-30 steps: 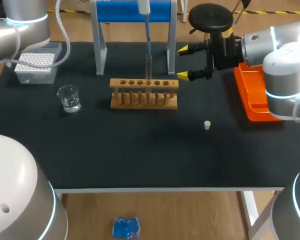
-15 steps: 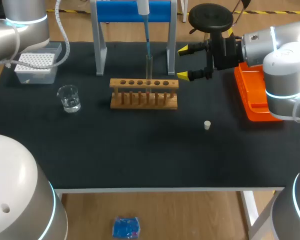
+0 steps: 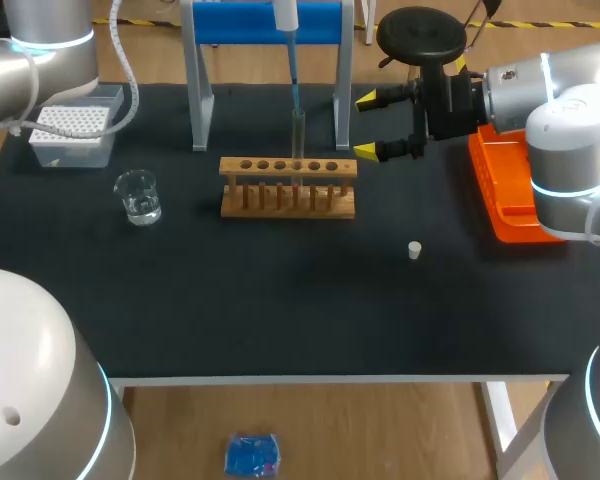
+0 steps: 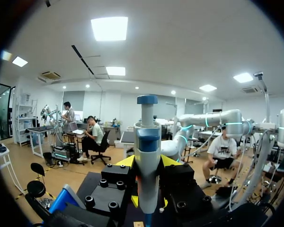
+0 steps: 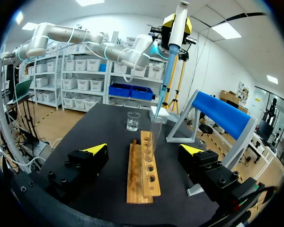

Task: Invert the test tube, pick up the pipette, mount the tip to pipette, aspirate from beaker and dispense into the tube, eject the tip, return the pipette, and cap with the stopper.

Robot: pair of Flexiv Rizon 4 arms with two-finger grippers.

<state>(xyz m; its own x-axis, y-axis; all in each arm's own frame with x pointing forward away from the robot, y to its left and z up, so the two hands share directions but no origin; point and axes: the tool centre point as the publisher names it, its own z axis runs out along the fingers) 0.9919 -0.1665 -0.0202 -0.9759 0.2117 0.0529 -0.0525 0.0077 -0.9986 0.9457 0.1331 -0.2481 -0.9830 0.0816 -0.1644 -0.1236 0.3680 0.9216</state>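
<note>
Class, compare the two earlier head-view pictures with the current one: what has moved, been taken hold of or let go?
Nothing visibly changed. The pipette stays clamped in the left jaws, its tip at the mouth of the test tube standing in the rack. The right jaws stay open beside the rack, and the stopper lies where it was.

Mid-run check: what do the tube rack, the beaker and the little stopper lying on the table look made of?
Tube rack: wood, light brown and matte, with grain showing in the right wrist view. Beaker: clear and glossy, with liquid visible inside; glass, or possibly clear plastic. Stopper: whitish and dull, likely rubber or plastic, but too small to tell.
</note>
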